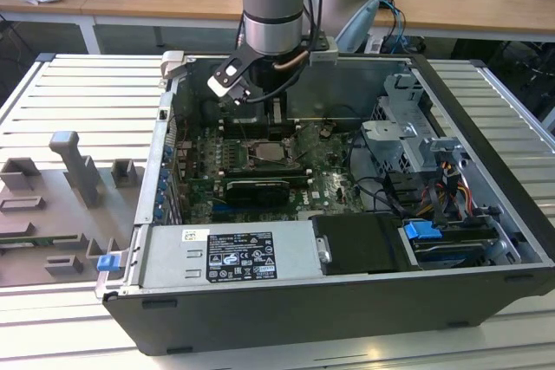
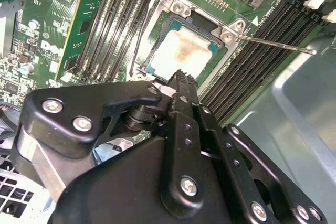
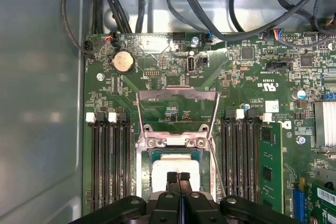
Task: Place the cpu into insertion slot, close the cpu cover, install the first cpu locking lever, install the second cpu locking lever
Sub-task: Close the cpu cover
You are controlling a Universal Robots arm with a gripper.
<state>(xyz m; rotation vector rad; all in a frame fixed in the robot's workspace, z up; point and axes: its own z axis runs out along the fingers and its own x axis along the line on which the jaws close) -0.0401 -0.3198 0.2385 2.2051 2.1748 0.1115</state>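
The cpu (image 3: 160, 169), pale with a brownish smear on top (image 2: 181, 51), lies flat in the insertion slot (image 3: 143, 171) on the green board (image 1: 329, 184). The cpu cover (image 3: 177, 96) is swung open and back from its hinge, so the board shows through its window. Two thin locking levers stick out free beside the socket (image 3: 216, 166). My gripper (image 3: 178, 177) hangs just above the cpu's edge, its fingertips (image 2: 181, 80) shut together with nothing between them. In the exterior view the gripper (image 1: 269, 119) reaches down inside the case over the socket (image 1: 263, 152).
Long black memory slots (image 3: 110, 166) flank the socket on both sides (image 3: 239, 161). Cables (image 3: 210, 14) run along the case wall. A drive cage (image 1: 416, 140) and power supply (image 1: 230, 257) crowd the case. Grey fixtures (image 1: 74, 166) sit on the exterior view's left.
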